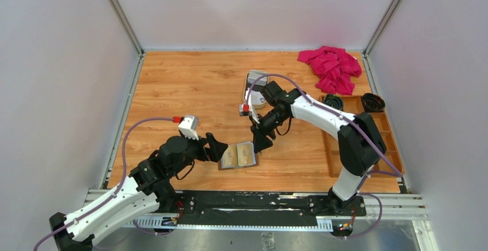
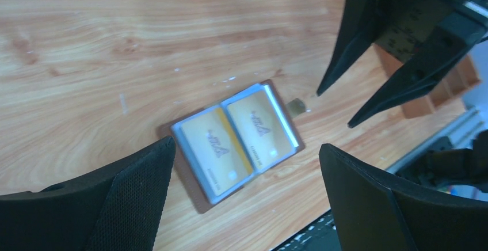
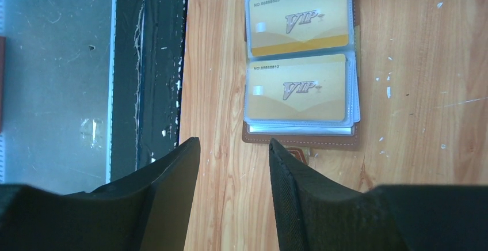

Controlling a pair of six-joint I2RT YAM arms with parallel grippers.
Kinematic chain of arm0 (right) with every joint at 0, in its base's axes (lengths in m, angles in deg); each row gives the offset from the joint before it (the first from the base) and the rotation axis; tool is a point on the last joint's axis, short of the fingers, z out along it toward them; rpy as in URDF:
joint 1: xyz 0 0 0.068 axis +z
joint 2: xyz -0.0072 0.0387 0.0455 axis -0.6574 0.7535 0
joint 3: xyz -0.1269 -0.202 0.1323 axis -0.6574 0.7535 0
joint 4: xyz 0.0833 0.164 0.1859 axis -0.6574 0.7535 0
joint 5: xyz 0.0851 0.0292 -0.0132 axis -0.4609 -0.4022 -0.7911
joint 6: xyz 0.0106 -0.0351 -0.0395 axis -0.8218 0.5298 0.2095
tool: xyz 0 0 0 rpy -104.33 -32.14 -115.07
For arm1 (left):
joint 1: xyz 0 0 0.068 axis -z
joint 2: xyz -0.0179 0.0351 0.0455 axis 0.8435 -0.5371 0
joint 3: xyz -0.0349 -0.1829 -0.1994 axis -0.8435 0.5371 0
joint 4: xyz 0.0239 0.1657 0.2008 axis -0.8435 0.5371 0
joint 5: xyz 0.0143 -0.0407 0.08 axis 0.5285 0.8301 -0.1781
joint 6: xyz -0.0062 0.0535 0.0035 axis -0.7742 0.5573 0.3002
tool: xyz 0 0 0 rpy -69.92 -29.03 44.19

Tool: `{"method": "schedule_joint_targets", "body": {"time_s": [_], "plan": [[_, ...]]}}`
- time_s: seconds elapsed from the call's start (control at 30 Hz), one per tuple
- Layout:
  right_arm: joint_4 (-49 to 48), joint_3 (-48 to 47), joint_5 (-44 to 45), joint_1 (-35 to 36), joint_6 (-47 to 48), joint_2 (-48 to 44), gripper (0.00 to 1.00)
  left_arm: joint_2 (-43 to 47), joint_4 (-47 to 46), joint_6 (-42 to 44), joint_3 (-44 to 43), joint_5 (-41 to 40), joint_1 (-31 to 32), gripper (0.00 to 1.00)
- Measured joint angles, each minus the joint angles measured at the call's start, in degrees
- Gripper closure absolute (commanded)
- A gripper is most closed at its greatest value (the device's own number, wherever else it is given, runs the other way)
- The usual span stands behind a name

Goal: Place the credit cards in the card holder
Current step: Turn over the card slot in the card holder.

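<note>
Wooden worktop (image 1: 190,84) underneath everything. Along its right edge, a wooden compartment box (image 1: 380,133); in the far right corner, a pink cloth (image 1: 331,67).

Left gripper (image 1: 217,147): spread wide, empty, just beside the left end of the card holder. Right gripper (image 1: 260,143): parted partway, nothing between the fingers, just beyond the holder's right end.

Near the middle of the near edge: card holder (image 1: 237,156), lying flat and opened out, inside face up. Long axis roughly along that edge, slightly skewed. Snap tab (image 3: 298,154) at the right end, pointing toward the right gripper.

Seated in the clear sleeves: two gold credit cards (image 3: 299,18), one per half, long sides across the holder's length.

Judged nearly done: no loose card seen on the bare wood. Possibly left: any card hidden behind the right arm.
</note>
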Motion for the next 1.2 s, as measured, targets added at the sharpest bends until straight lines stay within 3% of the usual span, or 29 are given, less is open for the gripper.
{"method": "schedule_joint_targets", "body": {"time_s": [0.5, 1.2], "plan": [[5.7, 0.0, 0.2, -3.1, 7.9, -6.6, 0.48, -4.3, -13.9, -3.9, 3.6, 9.7, 0.0, 0.0], [6.5, 1.0, -1.6, -5.8, 9.7, -8.4, 0.48, -12.9, -22.8, -7.3, 4.4, 13.6, 0.0, 0.01]]}}
